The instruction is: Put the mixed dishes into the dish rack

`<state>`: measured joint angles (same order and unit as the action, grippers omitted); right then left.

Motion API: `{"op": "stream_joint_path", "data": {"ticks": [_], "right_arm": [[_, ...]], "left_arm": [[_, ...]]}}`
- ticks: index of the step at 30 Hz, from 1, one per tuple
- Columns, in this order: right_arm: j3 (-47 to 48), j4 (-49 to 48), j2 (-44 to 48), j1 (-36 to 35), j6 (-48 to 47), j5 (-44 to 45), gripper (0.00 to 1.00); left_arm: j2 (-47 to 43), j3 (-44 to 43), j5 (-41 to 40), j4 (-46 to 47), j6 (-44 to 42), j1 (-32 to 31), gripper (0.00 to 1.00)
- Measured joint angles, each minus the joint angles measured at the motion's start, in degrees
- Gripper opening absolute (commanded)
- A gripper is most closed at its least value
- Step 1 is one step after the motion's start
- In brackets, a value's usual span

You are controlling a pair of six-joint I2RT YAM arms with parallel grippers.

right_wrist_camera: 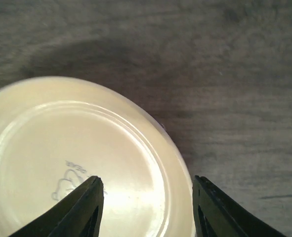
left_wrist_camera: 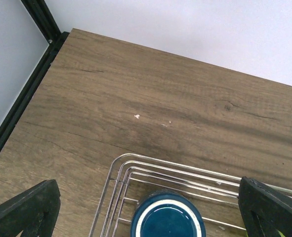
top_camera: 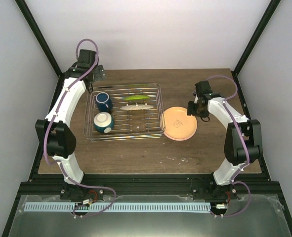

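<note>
The silver wire dish rack (top_camera: pixel 126 137) stands left of centre. In it are the dark blue mug (top_camera: pixel 104 101), the teal bowl (top_camera: pixel 104 122), and the lime-green plate (top_camera: pixel 136 98) and cream plate (top_camera: pixel 138 106), both on edge. The salmon-pink plate (top_camera: pixel 180 123) lies upside down on the table right of the rack. My left gripper (top_camera: pixel 97 75) is open and empty above the rack's far left corner (left_wrist_camera: pixel 121 163), with the mug (left_wrist_camera: pixel 168 222) below it. My right gripper (top_camera: pixel 192 109) is open, its fingers (right_wrist_camera: pixel 81 207) above the pink plate's rim (right_wrist_camera: pixel 183 197).
Black frame posts run along the table's left edge (left_wrist_camera: pixel 22 98) and the back corners. Bare wood table (top_camera: pixel 136 153) lies in front of the rack and behind it (left_wrist_camera: pixel 185 108).
</note>
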<state>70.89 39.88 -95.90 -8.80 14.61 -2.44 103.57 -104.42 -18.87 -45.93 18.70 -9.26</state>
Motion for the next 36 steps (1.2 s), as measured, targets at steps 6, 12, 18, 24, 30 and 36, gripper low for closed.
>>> {"op": "stream_joint_path", "data": {"ticks": [6, 12, 18, 24, 30, 36], "right_arm": [[-3.63, 0.15, -0.20, 0.00, 1.03, 3.19, 0.51], [-5.20, -1.77, -1.90, 0.00, 1.31, 3.61, 0.50], [-8.46, -4.79, -3.06, 0.00, 1.22, 3.56, 0.30], [-8.96, -6.08, -3.61, 0.20, 0.57, 3.91, 0.12], [-8.79, -6.34, -3.52, 0.33, -0.44, 4.20, 0.12], [-5.79, -3.65, -3.54, 0.28, -1.97, 5.77, 0.13]], "left_arm": [[0.31, 0.22, 0.00, 0.02, -0.48, 0.00, 1.00], [0.44, 0.20, -0.11, 0.02, -0.81, 0.00, 1.00], [1.46, 0.20, -0.13, 0.00, -0.79, 0.00, 1.00], [2.29, 0.20, -0.13, -0.13, -0.79, 0.00, 1.00], [2.45, 0.20, -0.13, -0.26, -0.76, 0.00, 1.00], [2.62, 0.17, -0.13, -0.44, -0.76, 0.00, 1.00]]}}
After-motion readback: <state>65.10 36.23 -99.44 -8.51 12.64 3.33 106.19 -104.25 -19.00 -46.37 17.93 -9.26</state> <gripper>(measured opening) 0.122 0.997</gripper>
